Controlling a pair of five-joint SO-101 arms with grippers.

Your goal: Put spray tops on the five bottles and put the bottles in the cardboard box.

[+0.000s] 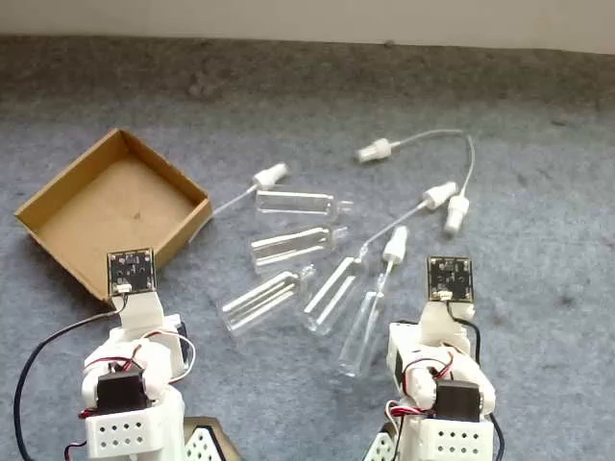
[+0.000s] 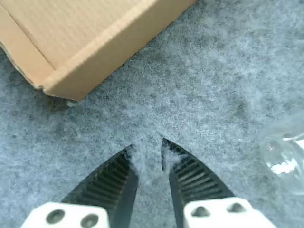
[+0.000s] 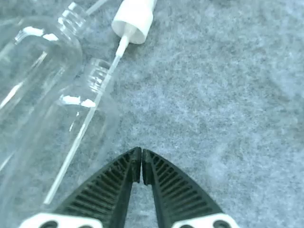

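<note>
The cardboard box [image 1: 115,206] sits open at the left of the desk [image 1: 538,288]. By its corner the left end effector [image 2: 147,145] is narrowly parted and empty. Five bottles [image 1: 288,248] lie mid-desk, with spray tops [image 1: 377,151] among and beyond them. The right end effector [image 3: 141,152] is pinched together and empty, beside the rightmost bottle [image 3: 80,123]. It is unclear whether a tube [image 3: 84,129] lies inside or over that bottle.
</note>
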